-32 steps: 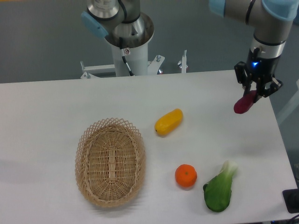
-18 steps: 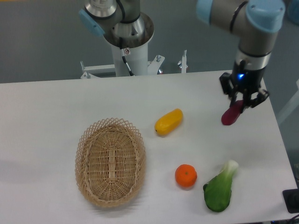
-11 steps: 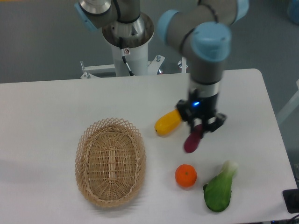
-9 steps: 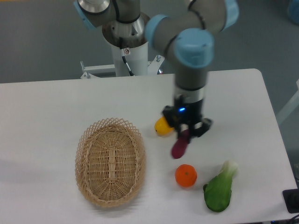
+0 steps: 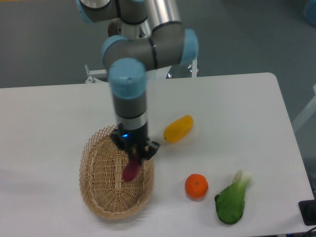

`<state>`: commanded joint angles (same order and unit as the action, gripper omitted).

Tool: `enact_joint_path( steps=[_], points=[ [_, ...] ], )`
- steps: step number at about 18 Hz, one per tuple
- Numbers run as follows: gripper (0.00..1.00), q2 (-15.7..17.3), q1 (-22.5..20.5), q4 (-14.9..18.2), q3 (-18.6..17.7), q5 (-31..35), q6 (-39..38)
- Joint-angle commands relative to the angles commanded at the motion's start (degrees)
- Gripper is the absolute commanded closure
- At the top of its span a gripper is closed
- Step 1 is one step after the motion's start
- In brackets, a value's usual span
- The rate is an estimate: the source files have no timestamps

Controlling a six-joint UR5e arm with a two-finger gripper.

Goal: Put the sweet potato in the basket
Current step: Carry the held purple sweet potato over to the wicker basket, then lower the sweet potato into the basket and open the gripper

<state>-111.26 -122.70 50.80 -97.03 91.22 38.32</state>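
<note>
White table [image 5: 59,113] (matte) under basket [image 5: 101,197]; grey floor [image 5: 44,44] behind.

Sweet potato [image 5: 130,170] in the hand [image 5: 134,157] over the basket [image 5: 94,193]; three other foods right of it.

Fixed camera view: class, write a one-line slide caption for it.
Gripper holds the sweet potato over the basket.

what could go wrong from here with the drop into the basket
The hand holds the sweet potato over the right half of the basket, near its rim. Released here, it might strike the lattice edge and roll out toward the orange. Descending further, the fingers could catch the rim.
</note>
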Motion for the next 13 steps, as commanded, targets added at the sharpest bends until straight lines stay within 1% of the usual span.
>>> enact_joint_path(
  steps=[5, 8, 11, 12, 13],
  points=[
    [0.74, -2.11, 0.97, -0.35, -2.64, 0.88, 2.90],
    [0.74, -2.90, 1.67, -0.35, -2.64, 1.15, 2.99],
    [0.73, -2.99, 1.76, -0.53, -2.73, 1.06, 2.90],
    [0.72, -2.99, 1.76, -0.44, -2.73, 1.06, 2.82],
    [0.68, -3.08, 1.85, -0.53, -2.73, 1.06, 2.82]
  ],
)
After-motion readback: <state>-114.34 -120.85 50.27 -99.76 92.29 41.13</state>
